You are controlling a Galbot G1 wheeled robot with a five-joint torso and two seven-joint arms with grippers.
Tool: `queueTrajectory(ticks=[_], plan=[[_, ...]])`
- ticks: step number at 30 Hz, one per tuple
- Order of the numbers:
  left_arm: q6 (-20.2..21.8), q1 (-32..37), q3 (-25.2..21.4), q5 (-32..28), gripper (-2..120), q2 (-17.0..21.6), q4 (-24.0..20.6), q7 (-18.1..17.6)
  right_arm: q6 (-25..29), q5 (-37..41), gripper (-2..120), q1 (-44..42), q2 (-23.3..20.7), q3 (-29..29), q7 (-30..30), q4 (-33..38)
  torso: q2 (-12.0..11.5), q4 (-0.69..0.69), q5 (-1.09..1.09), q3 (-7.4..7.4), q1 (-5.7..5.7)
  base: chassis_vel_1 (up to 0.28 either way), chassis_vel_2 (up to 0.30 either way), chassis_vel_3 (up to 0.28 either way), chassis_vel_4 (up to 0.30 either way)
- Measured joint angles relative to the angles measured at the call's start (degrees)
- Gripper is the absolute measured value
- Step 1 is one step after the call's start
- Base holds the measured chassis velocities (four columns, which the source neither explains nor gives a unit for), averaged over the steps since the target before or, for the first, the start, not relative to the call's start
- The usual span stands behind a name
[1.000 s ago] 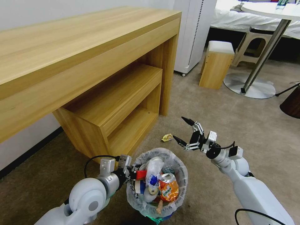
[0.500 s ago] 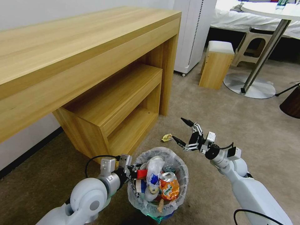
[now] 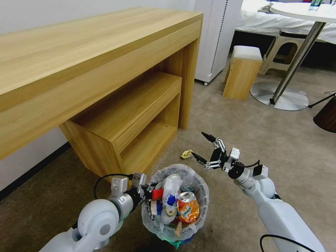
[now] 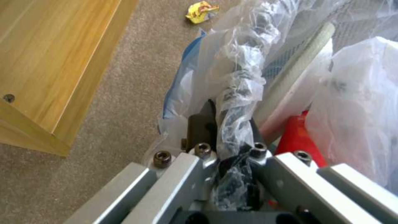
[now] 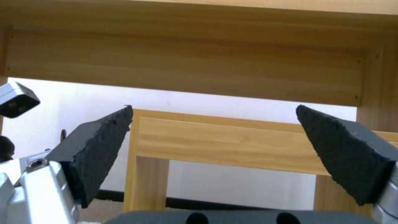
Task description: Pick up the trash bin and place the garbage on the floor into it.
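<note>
Head view: trash bin (image 3: 158, 229), small, round, blue-based, lined with a crinkly clear bag, is sitting low between the two arms on the beige floor (image 3: 245, 140), just in front of the wooden desk (image 3: 87, 70) and its lower shelf unit (image 3: 133, 119); it is carrying an orange can (image 3: 187, 211), a red-and-white cup and white wrappers heaped to the rim. Left gripper (image 3: 148, 191) is clamping the bin's near-left rim. Right gripper (image 3: 206, 150) is hovering above the carpet beside the bin, jaws spread wide and holding nothing. One yellow wrapper (image 3: 187, 153) is lying on the floor beyond the bin, close to the right gripper and near the shelf unit's corner. Left wrist view: left gripper (image 4: 230, 137) is pinching the bunched liner and rim edge between its closed fingers; the yellow wrapper (image 4: 201, 11) is showing farther off on the carpet. Right wrist view: the right gripper's dark wedge pads (image 5: 99, 149) are standing well apart, facing the desk underside. Handling judgement: the wrapper is looking light, crumpled and soft, likely to flatten or slide on the pile, so it is best pinched across its raised crumpled middle; the bin is looking light but full, its liner slippery, so the hold is belonging on the stiff rim rather than on loose plastic
</note>
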Motion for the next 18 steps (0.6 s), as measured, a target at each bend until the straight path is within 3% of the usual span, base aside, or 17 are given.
queueTrajectory(ticks=[18], plan=[[0.0,0.0,0.0,0.1,0,-0.1,0.0,0.2,0.0,0.0,100,0.0,-0.2,0.2,0.1,0.0,0.0,0.00,0.00,0.00,0.00,0.000,0.000,0.000,0.000]])
